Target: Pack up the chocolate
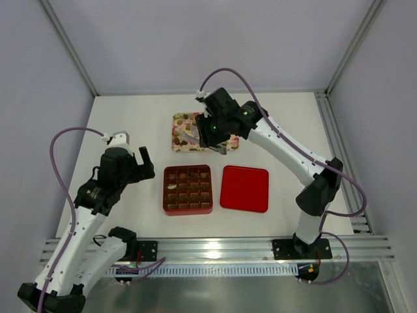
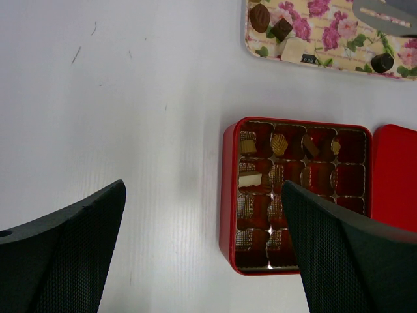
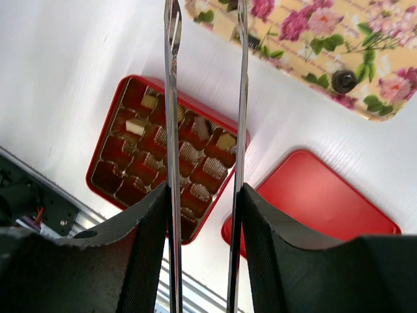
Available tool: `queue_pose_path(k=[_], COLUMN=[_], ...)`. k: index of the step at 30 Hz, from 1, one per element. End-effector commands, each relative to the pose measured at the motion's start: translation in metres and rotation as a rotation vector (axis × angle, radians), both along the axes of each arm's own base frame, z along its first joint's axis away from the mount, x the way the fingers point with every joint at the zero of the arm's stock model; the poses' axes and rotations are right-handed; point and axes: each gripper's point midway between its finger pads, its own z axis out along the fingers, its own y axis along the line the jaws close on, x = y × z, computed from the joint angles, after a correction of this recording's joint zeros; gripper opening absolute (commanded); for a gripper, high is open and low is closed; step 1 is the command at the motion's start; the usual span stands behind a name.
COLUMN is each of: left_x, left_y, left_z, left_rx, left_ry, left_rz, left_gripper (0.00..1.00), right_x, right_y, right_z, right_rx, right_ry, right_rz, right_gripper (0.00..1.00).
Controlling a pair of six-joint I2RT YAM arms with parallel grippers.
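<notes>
The chocolate is in two places. Several pieces (image 2: 281, 29) lie on the floral tray (image 1: 179, 121), among them a dark round one (image 3: 343, 80). A few more (image 3: 135, 126) sit in cells of the open red box (image 1: 165, 190). My right gripper (image 1: 208, 132) hovers over the tray and holds metal tongs (image 3: 172, 98), whose two arms run between my fingers (image 3: 150, 248). The tong tips are out of the wrist view. My left gripper (image 2: 203, 189) is open and empty, above bare table left of the box (image 2: 227, 195).
The red lid (image 1: 244, 188) lies flat just right of the box. The tray (image 3: 391, 59) sits behind the box at table centre. A metal rail runs along the near table edge (image 1: 215, 246). Frame posts stand at the back corners.
</notes>
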Motion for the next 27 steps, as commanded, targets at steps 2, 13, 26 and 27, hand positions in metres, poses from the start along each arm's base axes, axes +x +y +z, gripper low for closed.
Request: queue_pose_path(k=[2, 13, 26, 27], left_x=[0.004, 0.004, 0.004, 0.004], left_y=[0.002, 0.002, 0.002, 0.002], left_z=[0.009, 0.010, 0.011, 0.010], left_rx=[-0.006, -0.008, -0.012, -0.010], left_ry=[-0.035, -0.041, -0.045, -0.042], left_rz=[0.020, 0.020, 0.018, 0.016], left_gripper=[1.00, 1.00, 1.00, 1.00], right_x=[0.028, 0.048, 0.046, 0.044], right_y=[0.004, 0.019, 0.027, 0.029], right_z=[0.004, -0.040, -0.055, -0.057], right_rx=[-0.007, -0.072, -0.076, -0.081], right_ry=[-0.031, 0.039, 0.061, 0.062], right_rz=[-0.010, -0.024, -0.021, -0.015], right_gripper=[0.49, 0.48, 0.48, 0.48])
